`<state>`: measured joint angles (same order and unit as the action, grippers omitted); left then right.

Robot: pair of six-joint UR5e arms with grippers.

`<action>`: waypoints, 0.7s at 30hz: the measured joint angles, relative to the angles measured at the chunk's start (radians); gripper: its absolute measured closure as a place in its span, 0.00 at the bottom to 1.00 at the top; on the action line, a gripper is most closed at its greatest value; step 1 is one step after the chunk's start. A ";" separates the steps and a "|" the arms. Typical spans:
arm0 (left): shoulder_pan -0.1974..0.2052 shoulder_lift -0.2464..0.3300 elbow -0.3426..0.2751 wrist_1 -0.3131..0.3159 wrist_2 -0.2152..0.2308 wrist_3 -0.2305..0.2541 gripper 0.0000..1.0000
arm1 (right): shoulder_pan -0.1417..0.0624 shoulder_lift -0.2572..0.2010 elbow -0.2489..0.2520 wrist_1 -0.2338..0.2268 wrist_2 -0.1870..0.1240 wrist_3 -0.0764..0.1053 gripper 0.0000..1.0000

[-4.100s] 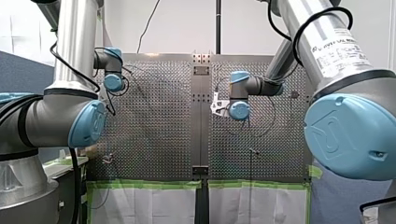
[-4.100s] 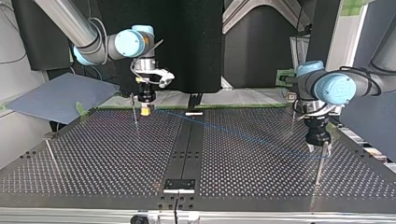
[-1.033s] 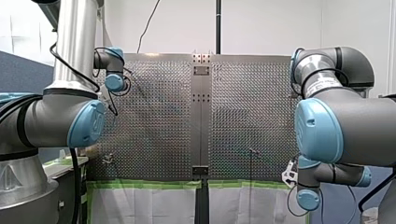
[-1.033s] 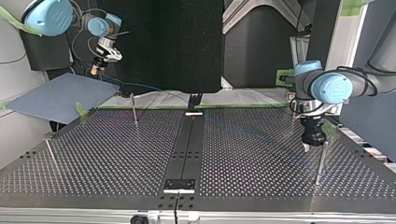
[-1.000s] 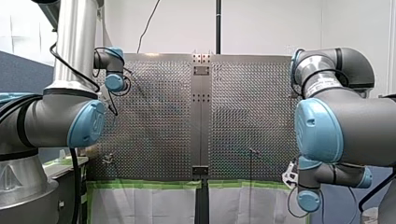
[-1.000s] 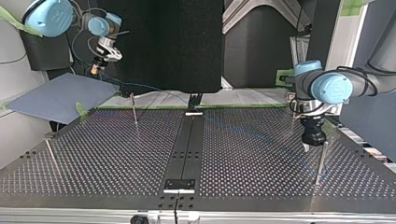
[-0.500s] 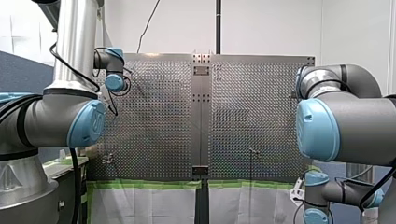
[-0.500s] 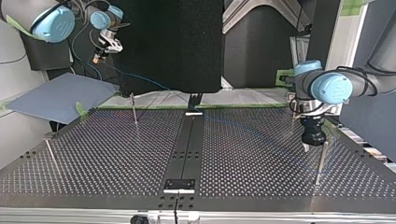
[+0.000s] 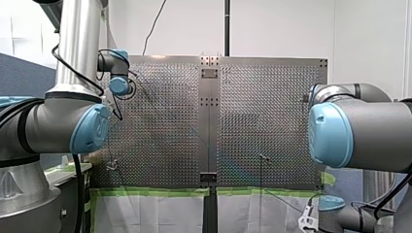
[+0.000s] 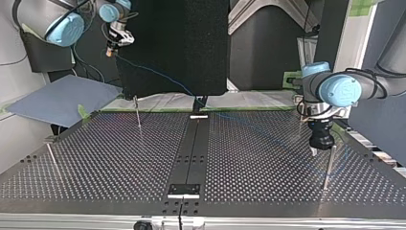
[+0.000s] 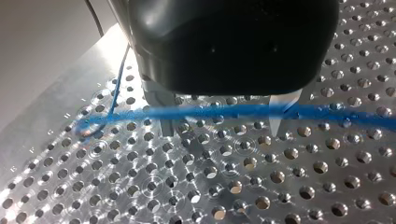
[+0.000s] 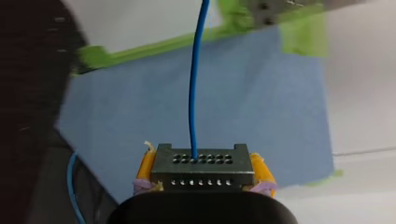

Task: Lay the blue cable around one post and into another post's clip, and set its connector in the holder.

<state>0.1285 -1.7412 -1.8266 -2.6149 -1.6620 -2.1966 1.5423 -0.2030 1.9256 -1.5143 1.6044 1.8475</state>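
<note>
- Right gripper (image 10: 111,51) has dropped and moved aside since half a second ago. In the top view it now hangs beyond the far-left corner of the table (image 10: 95,158); four seconds ago it sat at the far edge. Left gripper (image 10: 321,152) has kept its place at that view's right.
- Open room: a wide stretch of perforated plate lies between the two thin left posts (image 10: 51,155) (image 10: 138,112) and the dark centre strip (image 10: 191,148).
- Blue sheet (image 10: 57,100) lies off the table's far-left edge, below the right gripper. The right wrist view shows green tape (image 12: 299,35) at its border.
- Right gripper: yellow pads (image 12: 147,163) are pressed to both sides of the black connector (image 12: 201,165), which has rows of small holes on its face.
- Blue cable (image 12: 193,84): thin and taut. It leaves the connector straight ahead, slants to the far edge by the centre strip, then runs faintly across the right half.
- Left gripper: metal fingers (image 11: 167,123) are spread wide, tips just over the plate. The cable crosses at the tips, blurred, so I cannot tell whether it touches them. Beside the fingers it bends sharply toward the table's edge.
- A right post (image 10: 327,167) stands just beside this gripper.
</note>
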 joint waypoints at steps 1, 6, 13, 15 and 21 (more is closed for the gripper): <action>0.000 0.000 0.000 0.000 0.000 0.000 0.00 | 0.001 0.000 0.005 0.002 -0.007 -0.005 1.00; -0.001 0.000 0.000 -0.001 0.000 0.000 0.00 | 0.004 -0.033 0.034 0.025 -0.046 -0.001 1.00; -0.003 0.000 0.000 -0.001 0.000 0.000 0.00 | 0.007 -0.102 0.047 0.078 -0.054 0.018 1.00; -0.003 0.000 0.000 -0.001 0.000 0.000 0.00 | 0.006 -0.123 0.047 0.084 -0.055 0.024 1.00; -0.005 0.000 0.000 -0.001 0.000 0.000 0.00 | 0.006 -0.181 0.048 0.093 -0.063 0.029 1.00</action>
<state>0.1236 -1.7412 -1.8265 -2.6156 -1.6620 -2.1966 1.5487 -0.3842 1.9732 -1.4217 1.5410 1.8760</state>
